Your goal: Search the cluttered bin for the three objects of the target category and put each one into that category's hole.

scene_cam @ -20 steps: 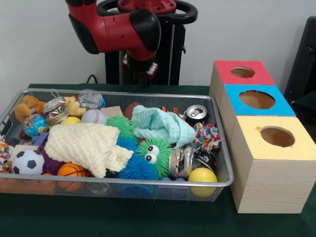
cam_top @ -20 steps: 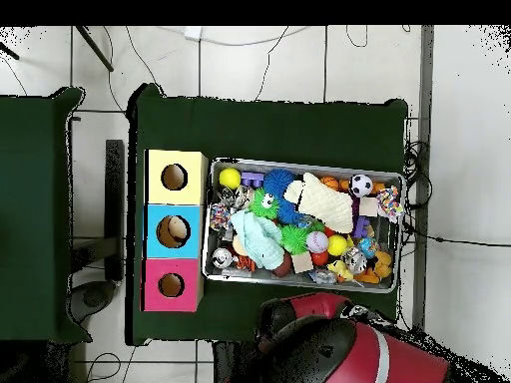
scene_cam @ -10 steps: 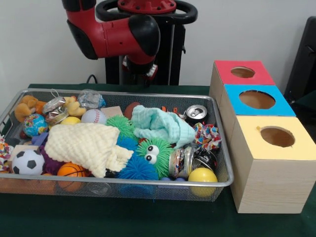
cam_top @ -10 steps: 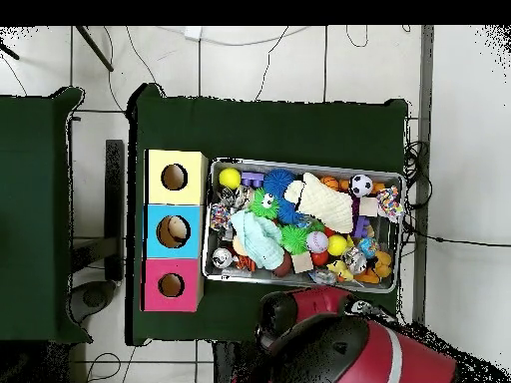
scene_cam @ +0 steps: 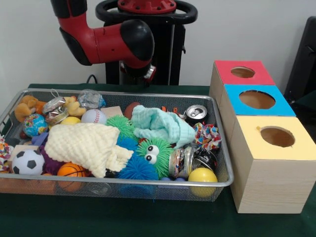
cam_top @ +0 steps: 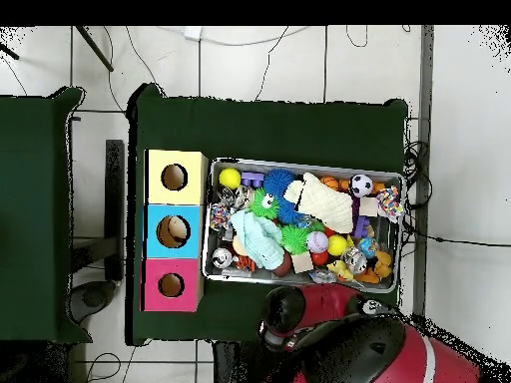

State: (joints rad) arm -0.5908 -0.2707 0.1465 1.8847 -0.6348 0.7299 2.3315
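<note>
Nothing is seen delivered yet: the three holes in the boxes (scene_cam: 261, 128) show empty, and the wire bin (scene_cam: 148, 186) is crammed full. The gripper is not shown, so its state cannot be told. The target category is unknown; candidates lie throughout the bin.

Front camera faces the bin (scene_cam: 118, 183) low; overhead looks straight down.

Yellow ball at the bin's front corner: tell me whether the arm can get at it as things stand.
Probably yes. The yellow ball lies on top in the bin's corner with nothing over it, cans beside it. The arm is drawn back behind the bin, its tool with it.
</note>
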